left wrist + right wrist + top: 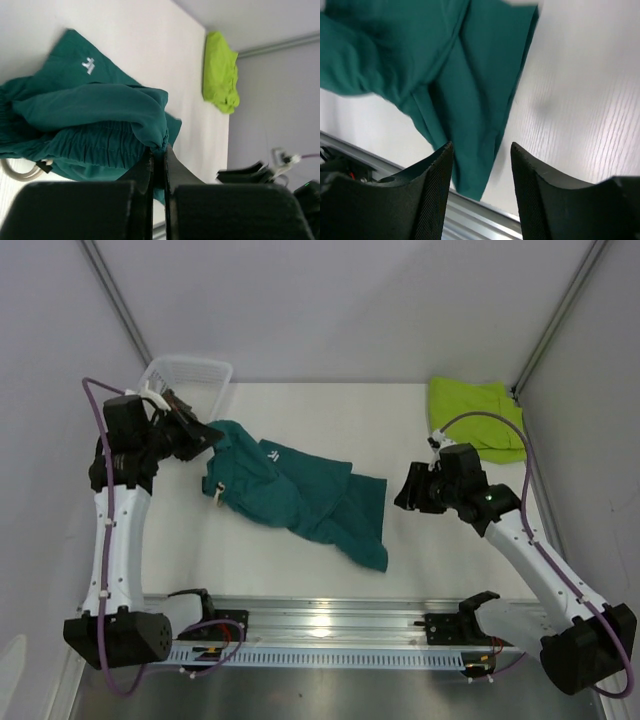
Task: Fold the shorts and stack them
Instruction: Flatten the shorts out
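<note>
The teal shorts (300, 490) lie crumpled across the middle of the table, white logo up, cream drawstring at their left edge. My left gripper (207, 437) is shut on a fold of their waistband at the left end; in the left wrist view the teal cloth (100, 115) is pinched between the fingertips. My right gripper (408, 492) is open just right of the shorts' leg hem (480, 100), empty. The lime-green shorts (475, 415) lie folded at the back right corner, also in the left wrist view (220, 72). The dark olive pair is partly in view in the white basket.
A white plastic basket (190, 375) stands at the back left corner behind my left arm. A metal rail (330, 625) runs along the table's near edge. Grey walls enclose the table on both sides.
</note>
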`<state>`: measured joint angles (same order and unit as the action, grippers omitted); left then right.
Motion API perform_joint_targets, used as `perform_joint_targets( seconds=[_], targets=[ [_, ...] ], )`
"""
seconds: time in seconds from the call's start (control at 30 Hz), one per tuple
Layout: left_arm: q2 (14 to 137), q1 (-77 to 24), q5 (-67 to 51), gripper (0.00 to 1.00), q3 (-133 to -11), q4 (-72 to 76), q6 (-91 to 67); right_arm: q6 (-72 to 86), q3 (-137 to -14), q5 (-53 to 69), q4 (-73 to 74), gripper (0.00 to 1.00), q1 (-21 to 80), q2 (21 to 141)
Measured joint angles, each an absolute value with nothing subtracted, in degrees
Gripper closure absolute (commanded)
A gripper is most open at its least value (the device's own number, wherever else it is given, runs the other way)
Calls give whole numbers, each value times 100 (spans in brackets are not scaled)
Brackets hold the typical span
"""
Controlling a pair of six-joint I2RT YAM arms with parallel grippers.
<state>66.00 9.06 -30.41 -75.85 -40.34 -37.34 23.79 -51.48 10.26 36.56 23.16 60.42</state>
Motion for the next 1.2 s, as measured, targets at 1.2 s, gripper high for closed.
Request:
perform_joint_targets(
  seconds=[1.2],
  targets=[
    [3055, -239, -2145, 100, -4193, -6510, -2987, 2436, -8941, 1662, 2329, 41, 2593, 12075]
  ],
)
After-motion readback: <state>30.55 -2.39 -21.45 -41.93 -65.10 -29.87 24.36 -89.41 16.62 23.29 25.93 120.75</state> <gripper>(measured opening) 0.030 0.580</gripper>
